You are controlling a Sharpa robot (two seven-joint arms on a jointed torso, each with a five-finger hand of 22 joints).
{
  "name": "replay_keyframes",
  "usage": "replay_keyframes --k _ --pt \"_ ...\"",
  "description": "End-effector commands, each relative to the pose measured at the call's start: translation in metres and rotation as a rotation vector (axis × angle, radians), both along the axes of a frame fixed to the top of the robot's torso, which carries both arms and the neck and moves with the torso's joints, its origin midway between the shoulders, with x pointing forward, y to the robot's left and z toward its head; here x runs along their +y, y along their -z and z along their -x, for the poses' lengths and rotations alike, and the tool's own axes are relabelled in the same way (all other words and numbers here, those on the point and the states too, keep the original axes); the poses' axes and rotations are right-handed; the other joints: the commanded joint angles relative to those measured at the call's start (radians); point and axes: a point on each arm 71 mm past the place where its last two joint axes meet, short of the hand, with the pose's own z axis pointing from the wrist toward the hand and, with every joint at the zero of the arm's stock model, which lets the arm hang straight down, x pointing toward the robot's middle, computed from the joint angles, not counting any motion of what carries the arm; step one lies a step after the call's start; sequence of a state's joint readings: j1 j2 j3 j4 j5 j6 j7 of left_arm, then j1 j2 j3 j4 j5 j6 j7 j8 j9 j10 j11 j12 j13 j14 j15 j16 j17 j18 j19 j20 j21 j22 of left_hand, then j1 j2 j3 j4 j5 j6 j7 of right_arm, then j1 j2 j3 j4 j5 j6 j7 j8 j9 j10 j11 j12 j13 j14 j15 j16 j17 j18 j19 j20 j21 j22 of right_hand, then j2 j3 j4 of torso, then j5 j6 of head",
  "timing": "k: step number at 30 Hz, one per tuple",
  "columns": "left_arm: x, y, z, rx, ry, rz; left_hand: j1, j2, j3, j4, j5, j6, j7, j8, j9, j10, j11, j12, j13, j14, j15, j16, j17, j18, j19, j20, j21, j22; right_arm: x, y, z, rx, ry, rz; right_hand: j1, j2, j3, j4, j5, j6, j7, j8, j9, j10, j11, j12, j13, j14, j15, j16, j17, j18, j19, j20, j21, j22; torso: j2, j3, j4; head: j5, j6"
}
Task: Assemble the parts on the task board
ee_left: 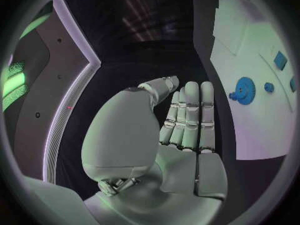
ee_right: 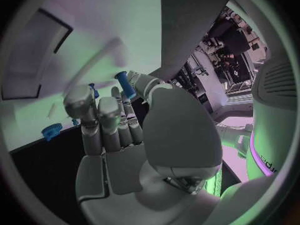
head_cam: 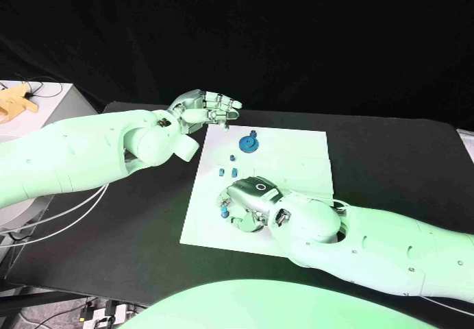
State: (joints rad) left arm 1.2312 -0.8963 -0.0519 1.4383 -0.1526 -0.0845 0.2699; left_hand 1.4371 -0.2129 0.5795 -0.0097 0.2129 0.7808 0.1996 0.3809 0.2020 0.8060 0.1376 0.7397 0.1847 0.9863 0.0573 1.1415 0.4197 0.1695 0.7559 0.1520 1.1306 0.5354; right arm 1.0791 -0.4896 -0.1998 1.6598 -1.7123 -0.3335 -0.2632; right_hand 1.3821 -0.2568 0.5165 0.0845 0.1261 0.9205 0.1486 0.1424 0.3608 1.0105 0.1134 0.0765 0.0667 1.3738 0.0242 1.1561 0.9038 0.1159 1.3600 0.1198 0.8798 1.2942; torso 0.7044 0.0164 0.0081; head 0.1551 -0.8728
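Several blue parts (head_cam: 235, 165) lie between gear (head_cam: 250, 142) and right robot hand (head_cam: 249, 199).

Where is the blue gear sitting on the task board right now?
In the head view the blue gear lies on the task board near its far edge, just right of the left hand and beyond the right hand.

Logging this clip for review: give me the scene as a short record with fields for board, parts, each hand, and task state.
board: white task board on the black table
parts: blue gear near the board's far edge; small blue pieces mid-board
left hand: left hand at the board's far left corner, fingers straight, holding nothing
right hand: right hand over the board's near part, pinching a blue peg
task state: gear still loose, assembly unfinished
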Motion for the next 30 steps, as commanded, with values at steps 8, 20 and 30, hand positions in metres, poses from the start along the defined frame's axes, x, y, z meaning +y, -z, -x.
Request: replay_keyframes --k 8,20,30 --pt "-0.001 0.001 0.001 0.004 0.019 0.009 -0.002 0.010 -0.007 0.001 0.002 -0.008 0.004 0.006 -0.001 -0.007 -0.001 0.007 -0.001 -0.003 0.005 0.003 -0.001 0.015 -0.002 0.006 -0.004 -0.001 -0.018 -0.014 -0.001 -0.035 0.024 -0.189 0.239 0.011 -0.396 0.211 0.040 -0.231 -0.034 -0.084 -0.088 -0.253 0.045 0.052 0.004 -0.118 0.038 -0.056 -0.178 0.060 -0.102 0.033 -0.401 -0.192 -0.004 0.0001 -0.0015 -0.011 0.000" --pt "0.000 0.006 0.002 0.014 0.017 0.007 -0.002 0.010 -0.007 0.001 0.002 -0.008 0.004 0.006 -0.001 -0.007 -0.001 0.007 -0.001 -0.003 0.005 0.003 -0.001 0.015 -0.002 0.006 -0.004 -0.001 -0.108 -0.048 -0.027 0.183 0.217 -0.301 0.182 0.100 -0.313 0.206 0.047 0.009 0.031 0.011 -0.054 0.104 -0.014 0.207 0.026 -0.013 -0.012 0.036 -0.086 0.029 0.017 -0.011 -0.200 -0.125 -0.016 -0.0003 -0.0146 -0.056 0.021" --pt "0.002 0.010 0.004 0.022 0.014 0.007 -0.006 0.011 -0.010 0.004 0.002 -0.012 0.004 0.011 -0.002 -0.011 0.000 0.010 -0.002 -0.004 0.006 0.004 -0.001 0.015 -0.002 0.007 -0.007 -0.003 -0.186 -0.059 -0.024 0.291 0.398 -0.208 0.006 0.071 -0.355 0.206 0.000 0.079 -0.048 0.138 0.017 0.360 -0.097 1.114 1.023 0.131 -0.077 0.252 0.320 -0.032 0.137 -0.091 0.179 0.054 -0.026 0.0034 -0.0239 -0.092 0.023"
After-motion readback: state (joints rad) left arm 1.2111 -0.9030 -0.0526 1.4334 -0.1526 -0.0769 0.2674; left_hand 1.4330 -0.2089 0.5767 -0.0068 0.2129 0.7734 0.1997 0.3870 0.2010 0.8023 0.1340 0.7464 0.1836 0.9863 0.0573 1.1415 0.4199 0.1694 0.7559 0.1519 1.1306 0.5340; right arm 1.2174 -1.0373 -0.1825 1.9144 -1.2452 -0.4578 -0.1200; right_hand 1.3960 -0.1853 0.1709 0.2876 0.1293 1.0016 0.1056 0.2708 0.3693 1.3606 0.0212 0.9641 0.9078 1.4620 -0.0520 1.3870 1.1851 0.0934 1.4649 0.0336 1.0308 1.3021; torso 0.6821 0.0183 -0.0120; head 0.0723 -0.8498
